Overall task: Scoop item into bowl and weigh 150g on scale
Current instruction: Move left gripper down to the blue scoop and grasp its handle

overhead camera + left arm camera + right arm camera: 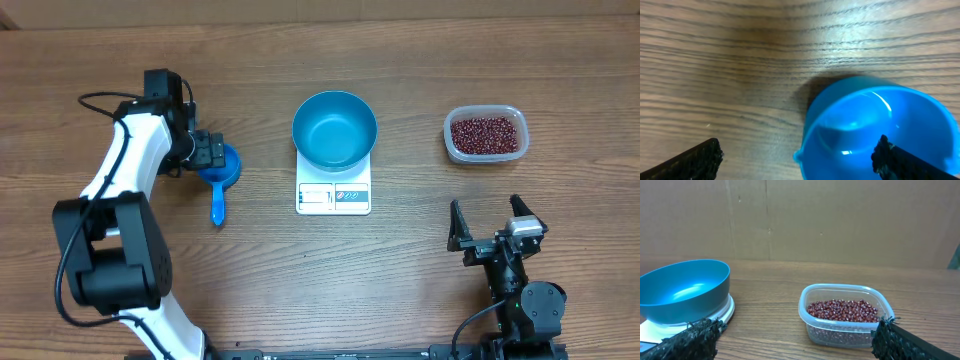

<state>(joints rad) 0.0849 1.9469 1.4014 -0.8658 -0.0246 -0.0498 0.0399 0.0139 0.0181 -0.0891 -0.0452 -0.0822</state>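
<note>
Overhead: blue bowl (334, 130) on white scale (333, 197), mid-bench (400, 290); beans (485, 133) in clear container (452, 148), far right; right tool (488, 212) spread, empty. Left wrist: left tool (797, 155) spread over blue scoop (880, 125). Right wrist: beans heaped in container, bowl and scale to its left.

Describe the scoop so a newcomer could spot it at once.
Start at the white scale in the middle of the wooden table, with the blue bowl on it. Left of the scale, beneath the open left end effector, lies the scoop. It alone is small, bright blue and long-handled.
</note>
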